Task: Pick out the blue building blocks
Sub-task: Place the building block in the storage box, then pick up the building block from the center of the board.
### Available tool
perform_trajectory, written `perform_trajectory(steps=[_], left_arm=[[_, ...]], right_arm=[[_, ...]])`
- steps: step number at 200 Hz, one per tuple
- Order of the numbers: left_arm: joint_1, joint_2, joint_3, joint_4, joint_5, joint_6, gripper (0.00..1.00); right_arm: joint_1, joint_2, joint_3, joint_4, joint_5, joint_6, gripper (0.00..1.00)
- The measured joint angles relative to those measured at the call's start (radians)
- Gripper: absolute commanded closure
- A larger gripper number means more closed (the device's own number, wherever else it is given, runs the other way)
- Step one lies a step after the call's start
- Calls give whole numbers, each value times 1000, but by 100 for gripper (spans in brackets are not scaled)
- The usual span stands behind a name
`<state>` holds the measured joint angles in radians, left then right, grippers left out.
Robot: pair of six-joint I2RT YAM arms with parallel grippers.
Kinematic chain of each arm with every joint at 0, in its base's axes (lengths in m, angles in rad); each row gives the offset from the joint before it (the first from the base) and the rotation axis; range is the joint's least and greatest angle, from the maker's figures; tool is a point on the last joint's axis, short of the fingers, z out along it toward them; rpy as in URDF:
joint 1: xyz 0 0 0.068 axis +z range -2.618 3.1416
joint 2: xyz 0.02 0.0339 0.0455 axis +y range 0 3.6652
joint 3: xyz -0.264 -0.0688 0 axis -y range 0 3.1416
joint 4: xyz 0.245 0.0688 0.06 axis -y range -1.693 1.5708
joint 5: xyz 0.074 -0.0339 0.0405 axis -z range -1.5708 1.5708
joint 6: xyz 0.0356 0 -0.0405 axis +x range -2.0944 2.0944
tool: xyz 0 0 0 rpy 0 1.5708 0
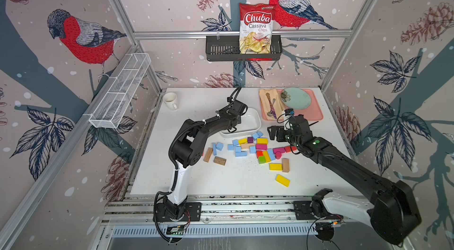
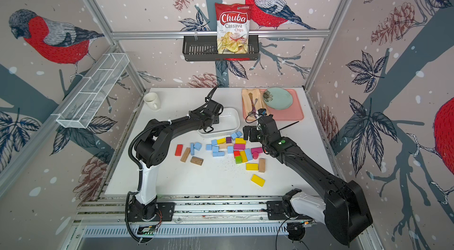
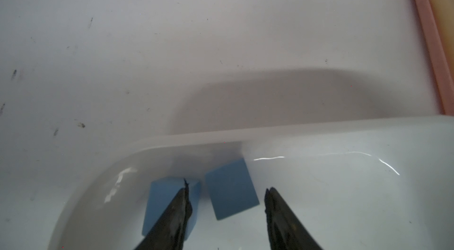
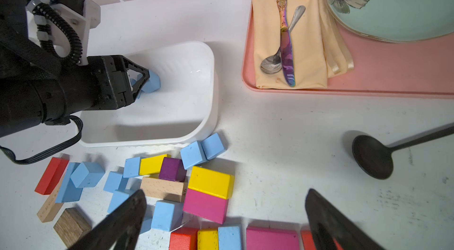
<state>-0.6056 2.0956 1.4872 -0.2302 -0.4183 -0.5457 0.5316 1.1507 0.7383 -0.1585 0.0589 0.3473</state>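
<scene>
Of the small light blue painted building blocks (image 1: 240, 154), two lie inside the white rounded plastic tub (image 3: 270, 131), close together near one of its walls. The rest are scattered on the white tabletop (image 1: 221, 182) in front of the tub. A pair of blue cubes sits just beside the tub's outer wall, and the others are mixed in among yellow, pink, red, purple, green and plain wooden blocks (image 1: 275, 166). The left gripper (image 3: 227, 187) reaches down into the tub with its jaws partly parted. One of the two blue blocks lies between its fingertips, free of both fingers as far as the wrist view shows, so nothing is gripped. The other block is partly hidden behind one finger. The right gripper (image 4: 225, 194) hangs over the pile of mixed blocks with its jaws spread wide and nothing between them. Behind it, a black long-handled ladle (image 4: 373, 156) lies on the table beside a pink rectangular tray (image 4: 368, 77). The tray carries a folded peach cloth napkin (image 4: 307, 40) with an iridescent knife (image 4: 286, 47) and a steel spoon (image 4: 271, 63) on it, and a pale green plate with a flower print (image 4: 405, 3). At the far left corner of the table stands a white ceramic mug (image 1: 170, 100). On the back wall, a bag of cassava chips (image 1: 256, 27) stands in a black slotted basket (image 1: 221, 50).
</scene>
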Motion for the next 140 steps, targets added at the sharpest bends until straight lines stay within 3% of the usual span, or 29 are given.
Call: perform_trajectory(steps=[38,70,123,140], left_arm=[[0,-46,0,-8,15,-1,41],[0,-163,-34,-8,26,0,30],[0,-476,-271,50,20,23,20],[0,-568,-354,69,15,29,9]], right_arm=[[-2,6,0,0,0,0,0],[-2,14,4,0,-13,0,0],[8,54,34,0,-40,-1,0],[26,71,44,-1,-45,-5,0]])
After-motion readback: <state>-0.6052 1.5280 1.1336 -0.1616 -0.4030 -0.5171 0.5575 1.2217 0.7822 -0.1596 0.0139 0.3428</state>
